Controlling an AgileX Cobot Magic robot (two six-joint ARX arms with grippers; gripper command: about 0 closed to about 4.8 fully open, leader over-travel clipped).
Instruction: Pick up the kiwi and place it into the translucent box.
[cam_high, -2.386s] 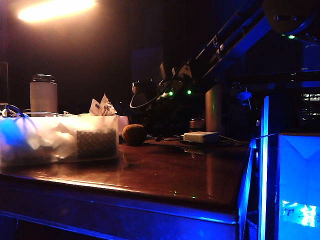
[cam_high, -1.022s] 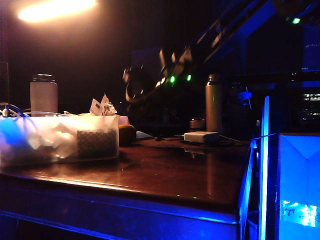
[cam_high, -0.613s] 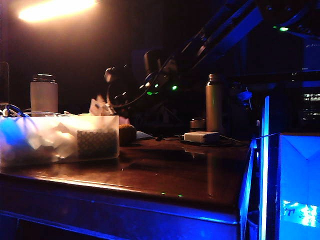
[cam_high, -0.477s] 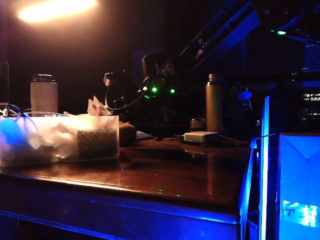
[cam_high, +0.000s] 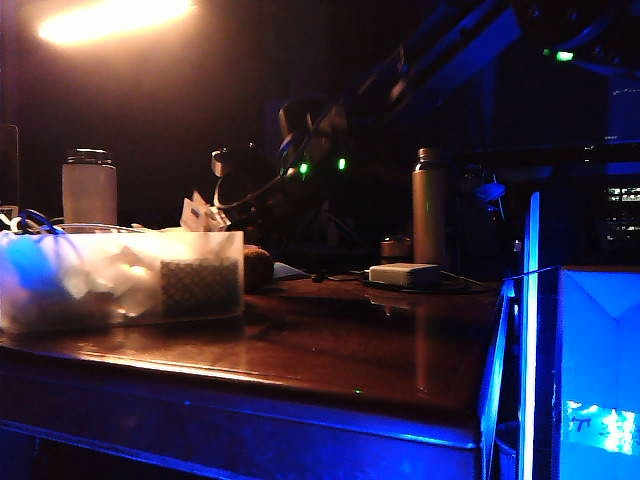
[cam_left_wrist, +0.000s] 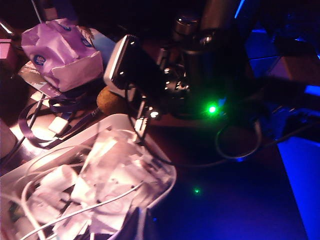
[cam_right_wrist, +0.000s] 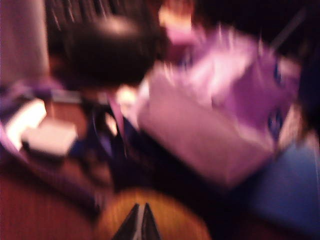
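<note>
The kiwi (cam_high: 257, 268) lies on the brown table, half hidden behind the right end of the translucent box (cam_high: 120, 275). In the left wrist view the kiwi (cam_left_wrist: 111, 100) sits just beyond the box rim (cam_left_wrist: 167, 172). The right arm (cam_high: 300, 140) reaches in from the upper right and hangs over the fruit. My right gripper (cam_right_wrist: 140, 207) is shut and empty, its tips just over the blurred kiwi (cam_right_wrist: 165, 220). My left gripper (cam_left_wrist: 137, 227) hovers above the box's near corner with its fingers together, holding nothing.
A white bottle (cam_high: 90, 190) stands behind the box and a metal flask (cam_high: 428, 205) further right. A small flat white box (cam_high: 403, 273) lies at the table's back. A glowing blue box (cam_high: 590, 370) stands at the right. A purple bag (cam_left_wrist: 62, 55) and cables lie beside the kiwi.
The right arm has swung left until it hangs over the kiwi. The kiwi has shifted left against the box end since the earliest frame. The right gripper stays shut.
</note>
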